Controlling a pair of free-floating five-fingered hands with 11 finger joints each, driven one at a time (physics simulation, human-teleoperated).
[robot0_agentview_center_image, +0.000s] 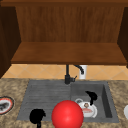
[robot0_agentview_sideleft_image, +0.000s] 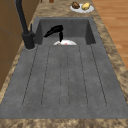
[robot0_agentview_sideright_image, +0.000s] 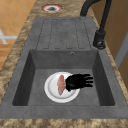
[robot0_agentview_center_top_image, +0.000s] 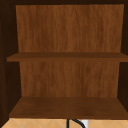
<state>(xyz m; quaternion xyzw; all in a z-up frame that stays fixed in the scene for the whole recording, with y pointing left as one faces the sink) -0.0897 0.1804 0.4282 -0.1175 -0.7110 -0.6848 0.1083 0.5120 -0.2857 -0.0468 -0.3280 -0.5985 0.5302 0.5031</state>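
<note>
Standing over everything: a brown wall cabinet (robot0_agentview_center_top_image: 67, 75) with bare shelves, hung above the sink.
Worktop: the speckled stone worktop (robot0_agentview_center_image: 15, 85) runs round the sink on every side.
Sink: a grey sink (robot0_agentview_sideleft_image: 67, 82), with a ribbed draining board on the left and a deep basin (robot0_agentview_sideright_image: 62, 60) on the right.
Red ball: a glossy red ball (robot0_agentview_center_image: 67, 115) sits at the front edge, between the two hands.
Faucet: a black faucet (robot0_agentview_center_image: 67, 75) rises at the back, between draining board and basin.
Side plates: one rimmed plate (robot0_agentview_center_image: 5, 105) lies on the worktop far left, and another plate (robot0_agentview_sideleft_image: 90, 9) carrying food lies far right.
White plate: a white plate (robot0_agentview_sideright_image: 52, 88) lies flat on the basin floor.
Right hand: the right hand (robot0_agentview_sideright_image: 75, 82) hangs low over the plate's faucet-side rim, its fingers (robot0_agentview_sideright_image: 87, 80) released and spread. I cannot tell whether it touches.
Left hand: the left hand (robot0_agentview_center_image: 37, 116) floats idle over the front of the draining board. How it is held I cannot tell.
Meat: a pink slice of meat (robot0_agentview_sideright_image: 60, 84) rests on the white plate, just beside the right hand.
Doing it well, to my eye: settle squarely over what is to be gripped, keep the plate level so the slice stays put, and stay clear of the basin walls.
</note>
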